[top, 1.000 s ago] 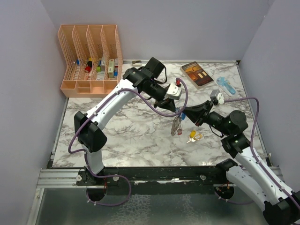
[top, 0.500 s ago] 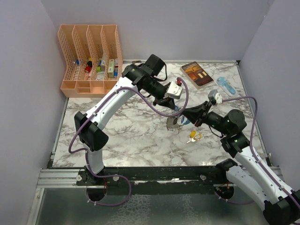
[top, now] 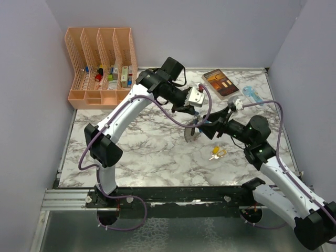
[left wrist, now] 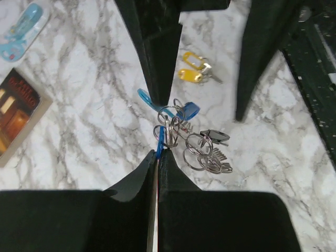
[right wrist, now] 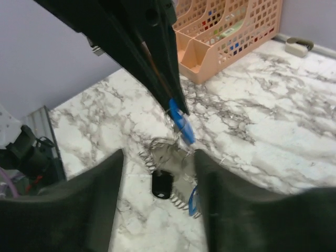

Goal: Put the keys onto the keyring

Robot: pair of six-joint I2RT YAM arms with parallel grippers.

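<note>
Left pincer (left wrist: 158, 149) is clamped on the thin metal keyring (left wrist: 194, 149) of fanned grey keys (light-blue piece at the pinch); right pincer (right wrist: 157, 157) stands open just beside it.

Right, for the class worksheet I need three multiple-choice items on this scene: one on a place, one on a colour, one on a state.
1. Where on the table does the orange rack stand?
A. near right corner
B. far left corner
C. centre

2. What colour are the tags on the loose keys lying on the table?
A. green
B. white
C. yellow

3. What is the left gripper doing?
A. pinched shut on the key bunch
B. wide open, holding nothing
C. shut on the loose keys

Answers:
1 B: in the top view the rack sits at the back of the table, on the left.
2 C: two yellow tags show in the left wrist view.
3 A: its fingers meet on a blue piece of the bunch, with the rings and keys hanging from it.
</note>
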